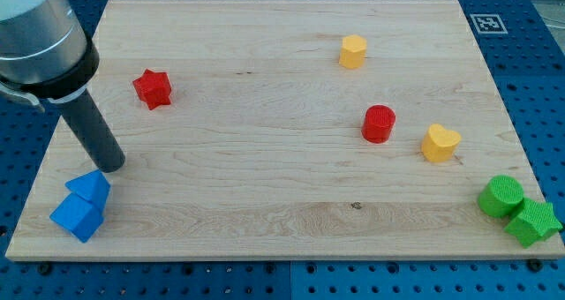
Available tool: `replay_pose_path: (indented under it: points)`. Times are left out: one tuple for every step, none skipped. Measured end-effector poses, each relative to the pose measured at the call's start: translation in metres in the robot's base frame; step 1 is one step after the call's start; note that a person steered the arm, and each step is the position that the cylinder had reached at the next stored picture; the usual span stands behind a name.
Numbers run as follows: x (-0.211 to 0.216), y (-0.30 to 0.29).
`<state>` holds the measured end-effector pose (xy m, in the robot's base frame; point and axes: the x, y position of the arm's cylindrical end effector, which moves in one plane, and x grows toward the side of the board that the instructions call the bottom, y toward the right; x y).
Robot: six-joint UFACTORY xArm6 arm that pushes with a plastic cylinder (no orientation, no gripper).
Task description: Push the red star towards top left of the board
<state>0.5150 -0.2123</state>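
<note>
The red star [152, 88] lies on the wooden board [265, 159] at the view's upper left. My tip [111, 166] is at the view's left, below and a little left of the red star, well apart from it. It stands just above the upper of two blue blocks [89, 188], close to touching it. The rod slants up to the arm at the view's top left corner.
A second blue block [77, 217] sits at the bottom left corner. A yellow hexagon block [353, 51] is at the top, a red cylinder [379, 123] and a yellow heart [440, 143] at the right. A green cylinder [501, 196] and green star [532, 222] are bottom right.
</note>
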Motion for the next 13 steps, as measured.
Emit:
replay_pose_path:
  points:
    - [0.000, 0.001]
    - [0.000, 0.004]
    - [-0.007, 0.011]
    - [-0.011, 0.031]
    - [-0.021, 0.039]
    - [-0.043, 0.039]
    - [-0.054, 0.039]
    - [-0.060, 0.039]
    - [-0.060, 0.039]
    - [-0.060, 0.039]
    - [-0.062, 0.039]
    - [-0.063, 0.039]
    - [-0.066, 0.040]
